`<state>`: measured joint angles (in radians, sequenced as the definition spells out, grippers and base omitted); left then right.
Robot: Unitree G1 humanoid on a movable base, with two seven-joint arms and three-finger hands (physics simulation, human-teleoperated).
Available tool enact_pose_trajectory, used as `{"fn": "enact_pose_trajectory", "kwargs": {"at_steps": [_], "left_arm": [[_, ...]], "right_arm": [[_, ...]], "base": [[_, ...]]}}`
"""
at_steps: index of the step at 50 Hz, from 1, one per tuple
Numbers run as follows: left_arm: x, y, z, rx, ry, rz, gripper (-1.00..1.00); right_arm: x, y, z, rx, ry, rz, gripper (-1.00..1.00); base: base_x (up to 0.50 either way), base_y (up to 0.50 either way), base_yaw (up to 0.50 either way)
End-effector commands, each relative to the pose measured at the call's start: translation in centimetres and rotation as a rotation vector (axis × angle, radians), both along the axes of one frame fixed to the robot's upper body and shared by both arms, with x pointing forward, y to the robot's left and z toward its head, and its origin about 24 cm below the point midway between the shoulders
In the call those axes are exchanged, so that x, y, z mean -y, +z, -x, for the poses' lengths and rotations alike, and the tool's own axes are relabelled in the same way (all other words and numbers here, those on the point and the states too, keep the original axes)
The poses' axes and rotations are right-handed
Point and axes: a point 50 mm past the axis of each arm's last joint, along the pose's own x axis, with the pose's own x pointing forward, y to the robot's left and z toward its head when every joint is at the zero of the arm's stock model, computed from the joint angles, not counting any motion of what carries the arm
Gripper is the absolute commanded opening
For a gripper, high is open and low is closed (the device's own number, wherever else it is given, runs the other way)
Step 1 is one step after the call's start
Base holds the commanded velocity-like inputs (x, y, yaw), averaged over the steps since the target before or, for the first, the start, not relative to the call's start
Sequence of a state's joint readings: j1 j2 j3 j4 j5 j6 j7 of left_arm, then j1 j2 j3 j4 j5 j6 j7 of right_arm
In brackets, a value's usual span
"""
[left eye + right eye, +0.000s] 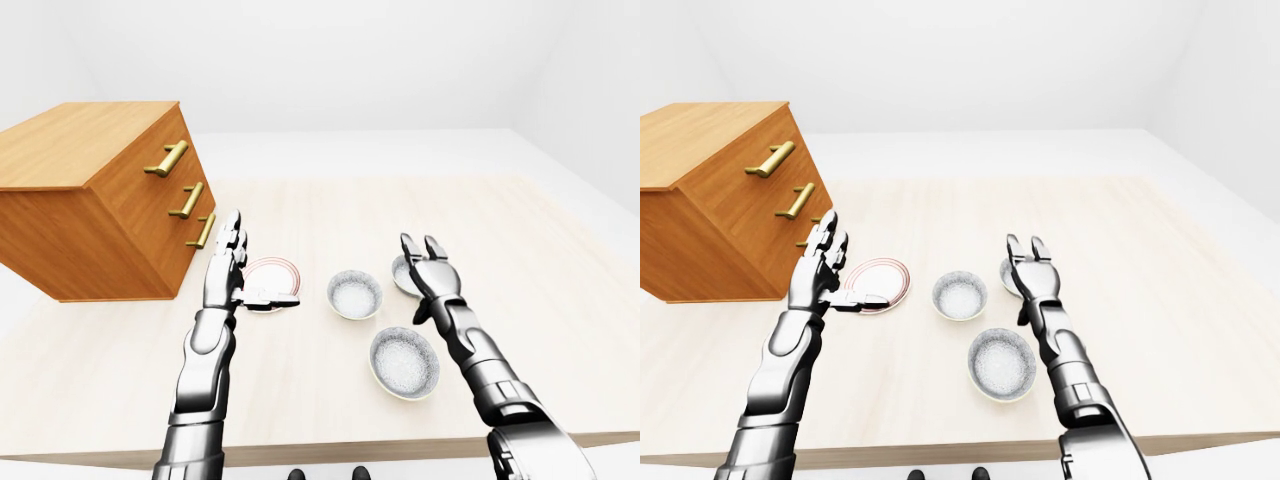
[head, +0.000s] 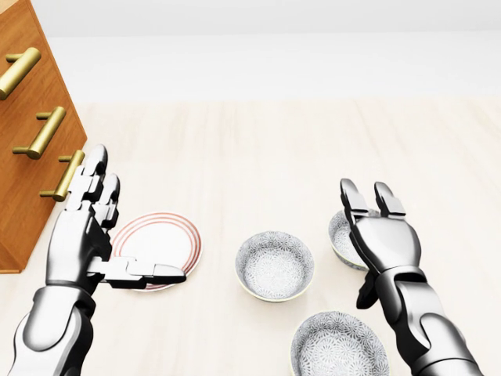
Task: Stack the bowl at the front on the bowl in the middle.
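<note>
Surface: I see a pale wooden tabletop (image 1: 540,230), white walls behind.
Bowls: three white patterned ceramic bowls; bottom bowl (image 2: 339,345), middle bowl (image 2: 275,265), third bowl (image 2: 342,235) partly behind my right hand.
Left hand (image 2: 82,235): fingers spread wide, empty, over the red-rimmed white plate (image 2: 164,243).
Right hand (image 2: 381,235): wide, empty.
Drawers: brown wooden chest, brass handles (image 1: 95,200).

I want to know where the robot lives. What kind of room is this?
Probably a pretend dining spot: a wooden table with bowls and a plate, beside a drawer chest, with plain white walls.
</note>
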<state>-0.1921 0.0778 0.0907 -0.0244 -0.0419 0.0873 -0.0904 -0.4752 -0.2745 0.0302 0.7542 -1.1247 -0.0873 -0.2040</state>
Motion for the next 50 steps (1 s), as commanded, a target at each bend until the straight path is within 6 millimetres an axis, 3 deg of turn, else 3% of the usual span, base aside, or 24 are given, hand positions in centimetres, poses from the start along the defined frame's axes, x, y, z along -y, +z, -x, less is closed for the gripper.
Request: {"fn": "enact_pose_trajectory", "kwargs": {"at_steps": [1,25,26,28,29,30,33,35,37,40,50], "left_arm": [[-0.1,0.1,-0.1,0.002,0.000,-0.002,1.00],[0.0,0.3,0.0,0.014,0.001,-0.005,1.00],[0.0,0.3,0.0,0.013,0.002,-0.005,1.00],[-0.1,0.2,0.0,0.008,0.003,-0.005,1.00],[-0.1,0.1,0.0,0.003,0.003,-0.004,1.00],[-0.1,0.0,0.0,0.001,0.002,-0.004,1.00],[0.0,0.1,0.0,0.004,0.001,-0.004,1.00],[0.0,0.1,0.0,0.004,0.005,-0.003,1.00],[-0.1,0.1,0.0,0.004,0.005,-0.004,1.00],[-0.1,0.2,0.0,0.007,0.007,-0.005,1.00],[-0.3,0.1,0.0,0.004,0.010,-0.001,1.00]], "right_arm": [[0.4,-1.4,0.3,-0.020,0.001,0.080,1.00],[0.7,-3.0,0.1,-0.028,0.012,0.203,1.00],[0.7,-3.0,0.1,-0.028,0.013,0.203,0.88],[0.6,-3.1,0.2,-0.029,0.015,0.204,0.22],[0.6,-3.1,0.2,-0.030,0.015,0.204,-0.22],[0.6,-3.2,0.2,-0.031,0.015,0.205,-0.26],[0.8,-3.2,0.3,-0.030,0.012,0.208,-0.68],[0.8,-3.2,0.3,-0.030,0.012,0.207,-0.84],[0.8,-3.3,0.3,-0.030,0.012,0.209,-0.83],[0.8,-3.6,0.5,-0.033,0.013,0.221,-1.00],[1.4,-3.1,0.2,-0.023,-0.010,0.213,-1.00]], "base": [[0.00,0.00,0.00],[0.00,0.00,0.00],[0.00,0.00,0.00],[0.00,0.00,0.00],[0.00,0.00,0.00],[0.00,0.00,0.00],[0.00,0.00,0.00],[0.00,0.00,0.00],[0.00,0.00,0.00],[0.00,0.00,0.00],[0.00,0.00,0.00]]}}
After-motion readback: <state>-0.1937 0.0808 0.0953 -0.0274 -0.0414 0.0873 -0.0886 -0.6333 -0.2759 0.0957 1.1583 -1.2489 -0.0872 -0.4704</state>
